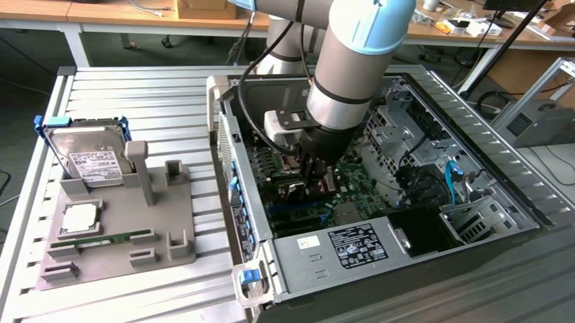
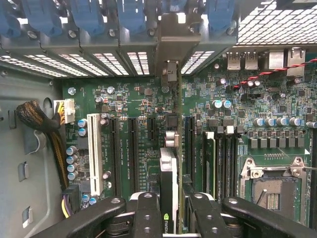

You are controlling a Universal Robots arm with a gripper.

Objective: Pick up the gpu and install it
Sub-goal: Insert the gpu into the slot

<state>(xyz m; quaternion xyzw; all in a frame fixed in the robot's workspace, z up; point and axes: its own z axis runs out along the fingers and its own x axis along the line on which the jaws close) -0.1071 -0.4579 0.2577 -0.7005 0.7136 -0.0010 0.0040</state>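
**Graphics card held on edge over the motherboard slots**

A slatted metal table (image 1: 144, 87) carries everything. An open computer case (image 1: 503, 175) lies on its side and takes up the half of the table on the exterior view's right. The Universal Robots arm (image 1: 359, 54) reaches down into the middle of the case. A grey power supply (image 1: 341, 252) with a black label fills the case's near end.

The green motherboard (image 2: 133, 94) covers the case floor. It has a white expansion slot (image 2: 95, 153), black expansion slots (image 2: 132, 148) beside that, and an empty CPU socket (image 2: 270, 191) toward one corner. Blue retaining clips (image 2: 86, 15) line the case's rear edge.

A grey fixture tray (image 1: 117, 262) lies near the table edge on the exterior view's left, well apart from the case opening. A hard drive (image 1: 90, 158) with a white label leans upright at the tray's far end.

The gripper (image 2: 172, 201) is low inside the case, and its two black fingers (image 2: 146, 213) are clamped on the gpu (image 2: 168, 168). The card stands on edge between them and runs parallel to the black slots, over the middle of the motherboard. I cannot tell whether its lower edge touches a slot.

On the tray, a CPU (image 1: 81, 217) lies flat near the middle. A slim green memory stick (image 1: 108, 239) lies just beside it, toward the near edge.
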